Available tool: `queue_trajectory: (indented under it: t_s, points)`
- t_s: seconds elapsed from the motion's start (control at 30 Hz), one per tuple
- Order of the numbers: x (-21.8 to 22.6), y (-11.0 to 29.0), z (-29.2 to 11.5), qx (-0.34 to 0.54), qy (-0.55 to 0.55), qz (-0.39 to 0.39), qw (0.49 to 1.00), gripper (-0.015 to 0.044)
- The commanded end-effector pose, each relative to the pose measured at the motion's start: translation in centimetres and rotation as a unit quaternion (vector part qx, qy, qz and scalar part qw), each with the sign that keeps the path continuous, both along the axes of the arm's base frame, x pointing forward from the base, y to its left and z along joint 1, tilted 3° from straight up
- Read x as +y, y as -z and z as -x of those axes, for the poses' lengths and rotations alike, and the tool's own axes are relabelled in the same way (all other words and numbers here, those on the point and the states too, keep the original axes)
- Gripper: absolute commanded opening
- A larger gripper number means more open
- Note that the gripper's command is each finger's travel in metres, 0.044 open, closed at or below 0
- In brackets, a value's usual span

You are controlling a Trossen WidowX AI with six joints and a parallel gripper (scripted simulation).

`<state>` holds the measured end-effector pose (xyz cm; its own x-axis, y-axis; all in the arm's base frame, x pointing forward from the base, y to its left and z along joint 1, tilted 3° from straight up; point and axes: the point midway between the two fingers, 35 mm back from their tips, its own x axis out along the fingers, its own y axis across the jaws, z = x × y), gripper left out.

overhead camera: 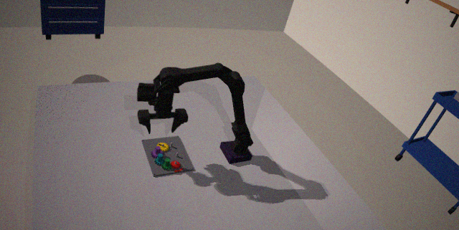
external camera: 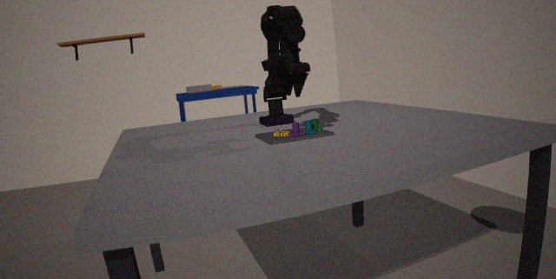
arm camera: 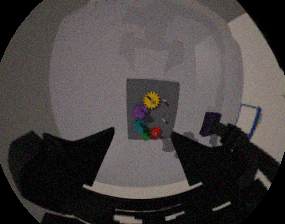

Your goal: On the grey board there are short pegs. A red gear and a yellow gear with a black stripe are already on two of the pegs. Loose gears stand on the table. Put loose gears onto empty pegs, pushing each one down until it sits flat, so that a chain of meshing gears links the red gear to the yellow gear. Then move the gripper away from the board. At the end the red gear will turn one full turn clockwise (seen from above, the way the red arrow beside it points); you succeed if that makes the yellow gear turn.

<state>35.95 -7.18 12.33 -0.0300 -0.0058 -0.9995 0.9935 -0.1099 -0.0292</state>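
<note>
The grey board [overhead camera: 150, 163] [external camera: 271, 143] [arm camera: 135, 86] lies on the table. On it a row runs from the red gear [overhead camera: 175, 165] [arm camera: 158, 131] through a green gear [overhead camera: 166, 164] [external camera: 315, 124] [arm camera: 146, 136], a teal gear [overhead camera: 159, 159] [external camera: 308, 127] [arm camera: 139, 125] and a purple gear [overhead camera: 156, 152] [external camera: 295, 129] [arm camera: 140, 111] to the yellow gear [overhead camera: 163, 147] [external camera: 281, 134] [arm camera: 149, 100] with a black stripe. Neighbours look close together; tooth contact is too small to tell. My gripper [overhead camera: 161, 132] [arm camera: 143, 132] is wide open and empty, well above the board.
Two empty pegs show on the board, one peg [overhead camera: 172, 146] [arm camera: 165, 102] beside the yellow gear and another peg [overhead camera: 178, 156] [arm camera: 165, 120] nearer the red gear. The arm's dark base [overhead camera: 235, 155] [external camera: 276, 120] [arm camera: 210, 124] stands beside the board. A red arrow [overhead camera: 178, 170] lies by the red gear.
</note>
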Motion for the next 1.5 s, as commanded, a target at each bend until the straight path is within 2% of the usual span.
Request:
queue_trajectory:
  t_s: [0.0,0.33,0.4,0.67,0.87,1.07,1.47]
  points:
    - [0.0,0.0,0.0,0.001,0.000,0.000,1.000,0.0440]
    - [0.0,0.0,0.0,0.001,0.000,0.000,1.000,0.0440]
    - [1.2,-0.2,-0.1,0.000,0.000,0.000,1.000,0.0440]
    - [15.1,-2.0,2.2,-0.002,-0.008,-0.003,1.000,0.0440]
    - [23.3,-3.1,6.8,-0.001,-0.017,-0.004,1.000,0.0440]
    - [29.9,-4.5,13.3,0.005,-0.001,-0.012,1.000,0.0440]
    - [30.5,-4.6,14.1,0.006,0.000,-0.012,1.000,0.0440]
